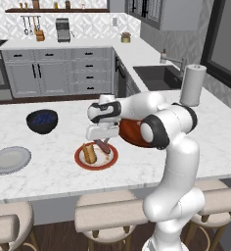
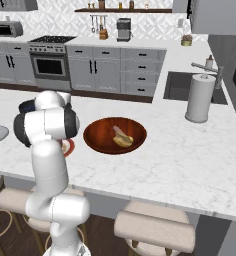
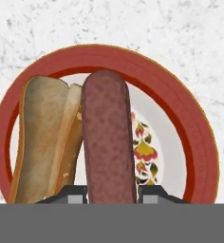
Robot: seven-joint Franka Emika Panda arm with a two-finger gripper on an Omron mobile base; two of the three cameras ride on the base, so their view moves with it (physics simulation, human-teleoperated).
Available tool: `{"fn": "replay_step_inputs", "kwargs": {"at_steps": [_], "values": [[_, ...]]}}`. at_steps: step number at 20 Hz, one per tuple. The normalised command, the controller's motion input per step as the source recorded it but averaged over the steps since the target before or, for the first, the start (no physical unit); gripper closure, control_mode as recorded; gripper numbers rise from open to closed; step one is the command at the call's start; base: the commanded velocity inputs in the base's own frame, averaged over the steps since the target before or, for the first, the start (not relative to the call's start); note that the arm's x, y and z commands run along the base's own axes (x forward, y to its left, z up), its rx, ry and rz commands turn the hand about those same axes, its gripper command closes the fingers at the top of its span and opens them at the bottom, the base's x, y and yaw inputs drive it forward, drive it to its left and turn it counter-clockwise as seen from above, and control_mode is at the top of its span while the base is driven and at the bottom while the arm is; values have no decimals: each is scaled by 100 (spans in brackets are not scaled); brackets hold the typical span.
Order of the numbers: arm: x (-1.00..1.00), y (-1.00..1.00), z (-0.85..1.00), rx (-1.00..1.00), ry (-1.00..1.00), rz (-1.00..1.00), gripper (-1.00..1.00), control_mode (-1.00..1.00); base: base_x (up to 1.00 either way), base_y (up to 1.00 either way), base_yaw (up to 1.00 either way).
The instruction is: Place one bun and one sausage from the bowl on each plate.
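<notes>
My gripper (image 1: 103,142) (image 3: 111,193) is shut on a dark red sausage (image 3: 108,137), held low over the red-rimmed plate (image 1: 110,159) (image 3: 180,104). A tan bun (image 1: 89,153) (image 3: 47,142) lies on that plate, right beside the sausage. The plain grey plate (image 1: 10,160) sits bare at the counter's left. The glossy reddish-brown bowl (image 2: 97,132) stands to the right of the red-rimmed plate, partly behind my arm in the left base view, with a bun (image 2: 123,141) and a sausage (image 2: 118,132) in it.
A dark blue bowl (image 1: 41,121) sits behind the plates at the left. A paper towel roll (image 1: 192,84) stands near the sink (image 1: 156,76) at the far right. Stools line the counter's front edge.
</notes>
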Motion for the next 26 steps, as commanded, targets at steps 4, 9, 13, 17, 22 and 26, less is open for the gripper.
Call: {"fn": "replay_step_inputs", "kwargs": {"at_steps": [4, 9, 13, 17, 22, 26], "values": [[0, -1, -15, 0, 0, -18, 100, -100, 0, 0, 0], [0, 0, -2, 0, 0, -15, 100, -100, 0, 0, 0], [0, 0, -1, 0, 1, 0, -100, -100, 0, 0, 0], [-13, 0, 4, 0, 1, 0, -100, -100, 0, 0, 0], [-23, -6, 77, 0, -17, -1, -100, -100, 0, 0, 0], [-40, -75, 67, -5, -3, -1, -100, -100, 0, 0, 0]]}}
